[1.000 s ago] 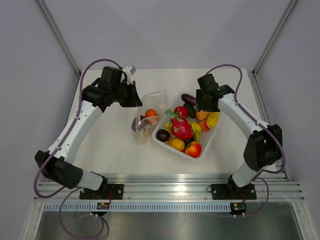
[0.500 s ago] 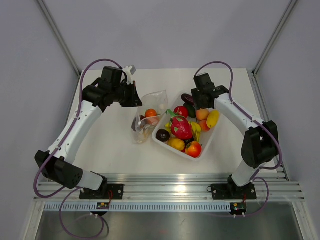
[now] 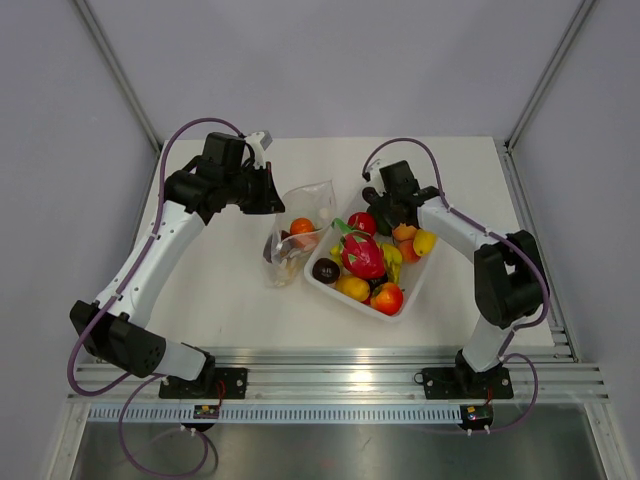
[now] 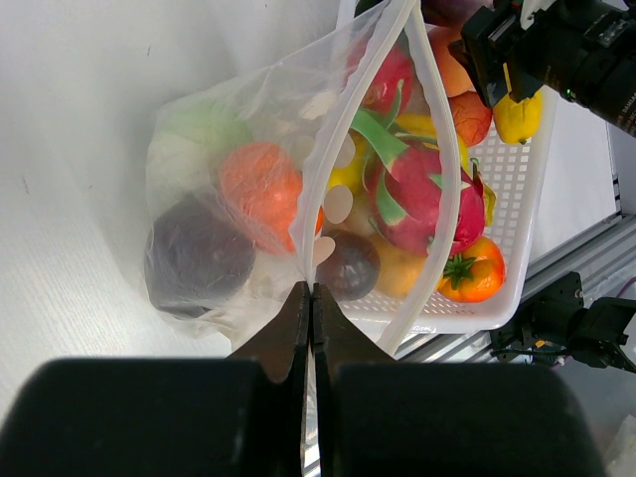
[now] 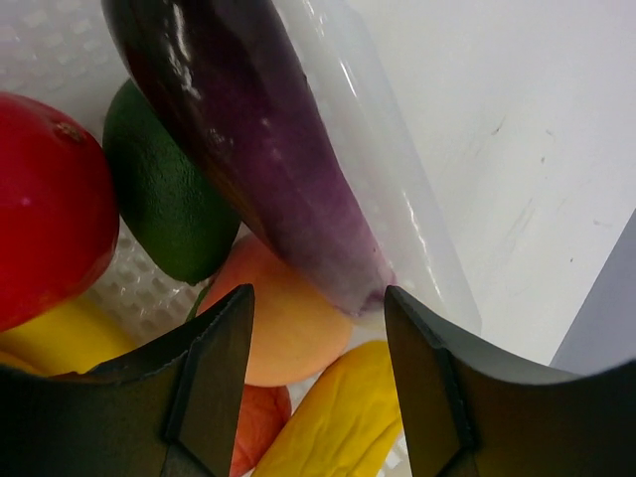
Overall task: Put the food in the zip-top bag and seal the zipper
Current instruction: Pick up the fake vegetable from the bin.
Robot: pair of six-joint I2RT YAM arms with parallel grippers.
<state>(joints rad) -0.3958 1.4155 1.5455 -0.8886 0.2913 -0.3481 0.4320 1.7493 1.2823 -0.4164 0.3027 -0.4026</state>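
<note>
The zip-top bag (image 3: 300, 235) lies on the table left of the white tray (image 3: 415, 285). My left gripper (image 4: 312, 290) is shut on the bag's mouth edge and holds it up. The zipper (image 4: 438, 149) curves open in a loop. Inside the bag are an orange fruit (image 4: 260, 189), a dark purple one (image 4: 199, 258) and a pale green one (image 4: 199, 134). My right gripper (image 5: 318, 298) is open over the tray's far corner, its fingers either side of the end of a purple eggplant (image 5: 268, 149). The pink dragon fruit (image 3: 362, 254) lies mid-tray.
Under the right gripper, packed around the eggplant, are a green fruit (image 5: 164, 189), a red one (image 5: 50, 209), a peach-coloured one (image 5: 288, 343) and a yellow one (image 5: 343, 422). The tray's wall (image 5: 397, 214) runs just beside the eggplant. Metal rails (image 3: 330, 365) line the near edge.
My right arm has swung left across the tray's far end to the eggplant corner, its jaws narrowing a little. The left arm and the bag have stayed still.
</note>
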